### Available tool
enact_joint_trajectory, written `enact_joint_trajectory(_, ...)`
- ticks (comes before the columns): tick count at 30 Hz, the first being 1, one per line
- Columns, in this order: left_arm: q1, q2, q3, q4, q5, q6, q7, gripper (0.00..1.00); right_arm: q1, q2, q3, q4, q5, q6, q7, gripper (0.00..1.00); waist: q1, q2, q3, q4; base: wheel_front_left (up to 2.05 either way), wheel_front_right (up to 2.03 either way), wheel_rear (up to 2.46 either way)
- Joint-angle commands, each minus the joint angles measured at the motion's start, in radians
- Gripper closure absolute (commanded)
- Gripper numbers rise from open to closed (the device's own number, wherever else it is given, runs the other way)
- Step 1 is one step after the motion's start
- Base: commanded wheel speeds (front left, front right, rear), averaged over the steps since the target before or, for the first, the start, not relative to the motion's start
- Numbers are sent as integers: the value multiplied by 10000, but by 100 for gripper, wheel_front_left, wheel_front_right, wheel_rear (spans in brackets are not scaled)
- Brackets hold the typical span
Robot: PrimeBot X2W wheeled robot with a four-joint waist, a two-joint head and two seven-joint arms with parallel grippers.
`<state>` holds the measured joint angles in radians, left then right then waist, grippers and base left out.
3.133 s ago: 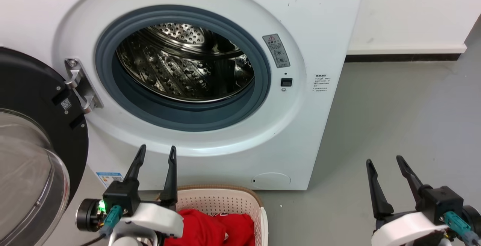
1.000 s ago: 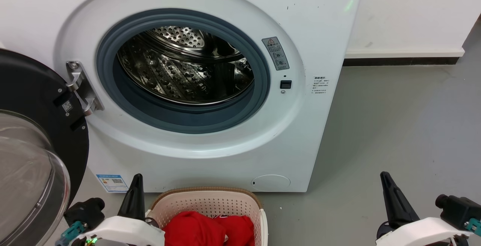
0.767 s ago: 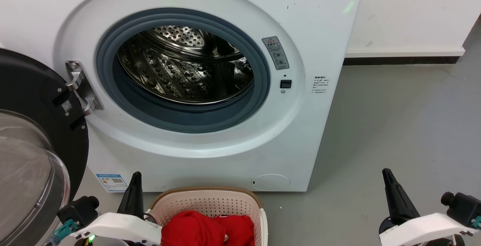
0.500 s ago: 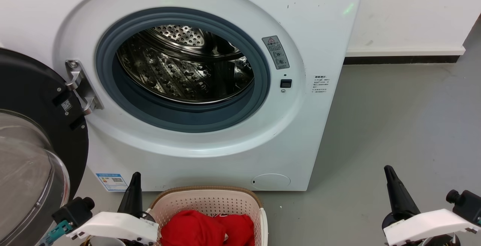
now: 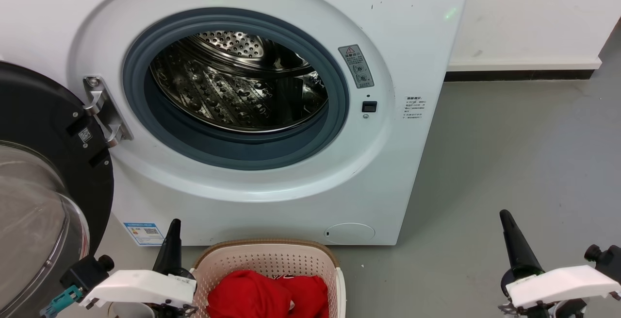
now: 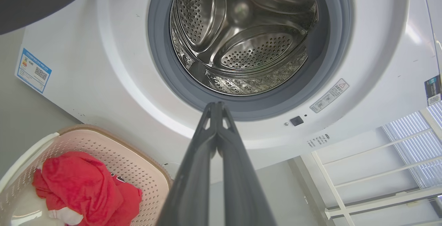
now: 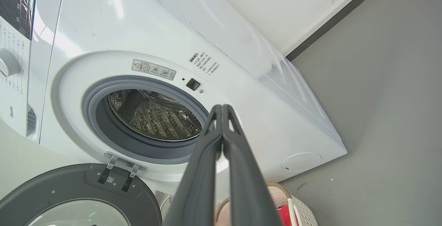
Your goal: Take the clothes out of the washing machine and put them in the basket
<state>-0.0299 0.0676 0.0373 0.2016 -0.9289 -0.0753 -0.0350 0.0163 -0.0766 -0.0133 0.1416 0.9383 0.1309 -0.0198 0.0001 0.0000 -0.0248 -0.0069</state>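
Though parked low just left of the basket (image 5: 271, 243), grips nothing with the left gripper (image 6: 215, 106): with jaws pressed together tip to tip, bare. Much the same at the right gripper (image 7: 221, 107), out over the grey floor (image 5: 509, 162) and well apart from the basket, with jaws closed flat on each other and nothing between. Aims both roughly toward the washer (image 5: 417, 46).

Finds the clothes (image 5: 264, 292) inside the basket, as a bright red bunched heap with a bit of white at its lower edge in the left wrist view. Lies below the brown rim, against the perforated wall. Places the basket on the floor just before the washer's foot, under the porthole; touching or slightly apart, cannot tell.

Shows the drum (image 5: 233, 85) as shiny perforated steel with raised paddles. Rings the opening with a grey gasket (image 5: 233, 155). Has the door (image 5: 43, 114) swung wide to the left on a metal hinge (image 5: 104, 109), with black frame and clear bowl facing out. Carries a warning sticker (image 5: 356, 65) right of the opening, a small dark latch slot (image 5: 369, 106) below that, and a blue label (image 5: 144, 233) low on the front, near the left gripper. Ends at a white wall (image 5: 533, 12) with dark skirting, behind and to the right.
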Motion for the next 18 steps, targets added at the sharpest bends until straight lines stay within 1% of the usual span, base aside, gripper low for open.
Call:
enact_joint_trajectory(1, -303, 21, 56, -62, -256, -72, 64, 100, -339, -74, -28, -33, 279, 0, 23, 100, 0, 0, 3, 1, 0, 0, 0)
enact_joint_trajectory(18, -475, -32, 270, 79, -2175, -226, 490, 100, -610, -82, -183, 270, 2284, -1, 302, 100, 0, 0, 67, 17, 0, 0, 0)
